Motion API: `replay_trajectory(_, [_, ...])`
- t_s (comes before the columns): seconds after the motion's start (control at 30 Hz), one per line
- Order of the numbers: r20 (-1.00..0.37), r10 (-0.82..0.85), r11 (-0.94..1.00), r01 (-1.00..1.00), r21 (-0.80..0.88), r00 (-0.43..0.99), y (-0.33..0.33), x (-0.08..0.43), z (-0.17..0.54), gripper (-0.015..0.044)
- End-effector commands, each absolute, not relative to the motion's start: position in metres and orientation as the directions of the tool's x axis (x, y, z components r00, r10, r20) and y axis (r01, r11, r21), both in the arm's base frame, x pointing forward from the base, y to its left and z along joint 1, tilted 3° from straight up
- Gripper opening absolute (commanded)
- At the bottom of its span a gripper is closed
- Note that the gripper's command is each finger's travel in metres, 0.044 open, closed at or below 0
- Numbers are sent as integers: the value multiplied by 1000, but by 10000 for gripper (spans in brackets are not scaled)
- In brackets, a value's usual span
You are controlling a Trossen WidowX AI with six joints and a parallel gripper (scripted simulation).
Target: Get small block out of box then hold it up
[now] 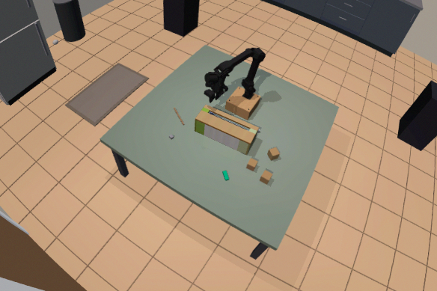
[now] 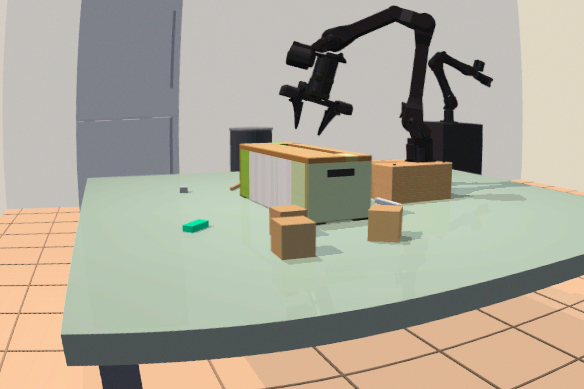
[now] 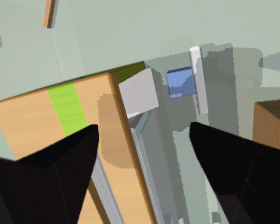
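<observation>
The box (image 1: 224,125) (image 2: 339,193) (image 3: 28,109) stands upright on the table, with a slotted wooden top and a bright green band at one end. A small blue block (image 3: 180,83) lies outside the box, on the table behind its long back side near the green-band end. A pale bar (image 3: 198,80) lies right against or just beside the block. The block cannot be made out in the top and exterior views. My gripper (image 1: 218,96) (image 2: 307,131) (image 3: 144,130) is open and empty, above the box's back edge; the block shows beyond the fingertips, nearer the right finger in the wrist view.
A wooden crate stands behind the box. A thin brown stick (image 1: 179,117) (image 3: 49,14) and a small grey cube (image 1: 171,136) (image 2: 184,190) lie past the green-band end. A green piece (image 1: 225,175) (image 2: 195,226) and three wooden cubes (image 1: 266,176) (image 2: 293,238) lie in front.
</observation>
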State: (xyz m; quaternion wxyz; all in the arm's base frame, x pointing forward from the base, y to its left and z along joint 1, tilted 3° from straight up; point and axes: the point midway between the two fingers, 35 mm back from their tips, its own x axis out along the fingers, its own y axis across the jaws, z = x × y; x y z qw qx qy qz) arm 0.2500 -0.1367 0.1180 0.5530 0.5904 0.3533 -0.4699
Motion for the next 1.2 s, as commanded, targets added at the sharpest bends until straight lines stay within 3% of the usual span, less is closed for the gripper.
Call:
replay_trajectory(0.0, [-916, -34, -872, 435, 223, 401, -136, 239, 120, 285])
replay_trajectory(0.27, [-902, -16, -993, 95, 63, 432, -137, 238, 121, 285])
replay_trajectory(1.0, [-901, -16, -995, 85, 59, 433, -137, 238, 121, 285])
replay_trajectory(1.17, [-901, -16, -995, 85, 59, 433, -144, 243, 65, 285])
